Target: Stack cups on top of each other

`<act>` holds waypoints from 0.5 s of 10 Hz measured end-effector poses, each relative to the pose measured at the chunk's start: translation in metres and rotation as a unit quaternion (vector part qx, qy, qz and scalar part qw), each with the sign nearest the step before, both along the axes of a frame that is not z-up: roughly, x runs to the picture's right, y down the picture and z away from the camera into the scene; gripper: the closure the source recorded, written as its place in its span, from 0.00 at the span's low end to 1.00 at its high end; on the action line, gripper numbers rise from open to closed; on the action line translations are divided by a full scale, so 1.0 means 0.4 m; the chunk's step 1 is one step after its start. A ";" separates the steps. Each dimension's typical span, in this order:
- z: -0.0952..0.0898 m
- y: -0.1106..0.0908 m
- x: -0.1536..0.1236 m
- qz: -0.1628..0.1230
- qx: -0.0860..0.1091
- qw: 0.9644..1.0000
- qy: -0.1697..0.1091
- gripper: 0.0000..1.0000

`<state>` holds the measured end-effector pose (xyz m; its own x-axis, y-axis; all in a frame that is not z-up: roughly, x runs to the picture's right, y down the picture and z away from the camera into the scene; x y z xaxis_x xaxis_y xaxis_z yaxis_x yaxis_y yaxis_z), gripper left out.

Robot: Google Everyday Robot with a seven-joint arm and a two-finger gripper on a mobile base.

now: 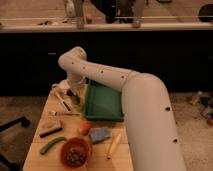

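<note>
My gripper hangs low over the far left part of the wooden table, just left of the green tray. The arm reaches it from the lower right, arching over the tray. A small pale light-green cup seems to sit right below and beside the gripper, against the tray's left wall. The dark grey cup is not distinguishable; the gripper and wrist may cover it.
A white mug stands left of the gripper. Nearer on the table lie a utensil, a dark block, a green vegetable, a red bowl, an orange fruit, a blue sponge and a yellow item.
</note>
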<state>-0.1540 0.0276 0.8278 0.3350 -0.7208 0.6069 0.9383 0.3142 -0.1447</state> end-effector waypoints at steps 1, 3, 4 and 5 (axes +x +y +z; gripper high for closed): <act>0.004 0.002 0.000 0.000 -0.001 1.000 -0.002 0.80; 0.008 0.005 -0.001 -0.001 -0.001 1.000 -0.005 0.80; 0.010 0.005 -0.001 -0.003 0.000 1.000 -0.005 0.80; 0.011 0.008 -0.001 -0.006 0.001 1.000 -0.006 0.80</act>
